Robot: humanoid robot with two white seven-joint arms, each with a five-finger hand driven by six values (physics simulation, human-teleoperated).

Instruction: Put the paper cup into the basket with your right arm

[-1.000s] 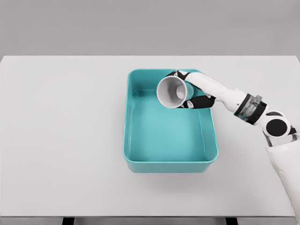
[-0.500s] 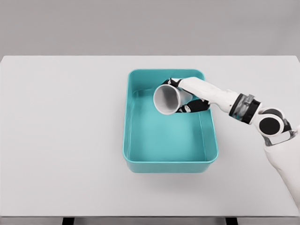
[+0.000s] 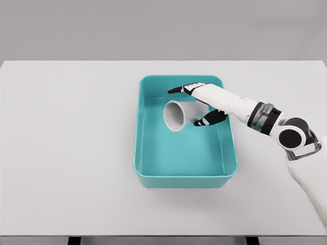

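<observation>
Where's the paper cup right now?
In the head view, the paper cup lies tipped inside the teal basket, toward its far end, just beside the right hand.

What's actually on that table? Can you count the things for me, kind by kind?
Paper cup: 1, white, lying on its side inside the basket
Basket: 1, teal, rectangular
Robot hand: 1, the right one, fingers spread above the cup
Total: 3, or 2 without the hand

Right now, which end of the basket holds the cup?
The basket's far end, away from the camera: the paper cup lies sideways there, mouth leftward, beside the right hand.
</observation>
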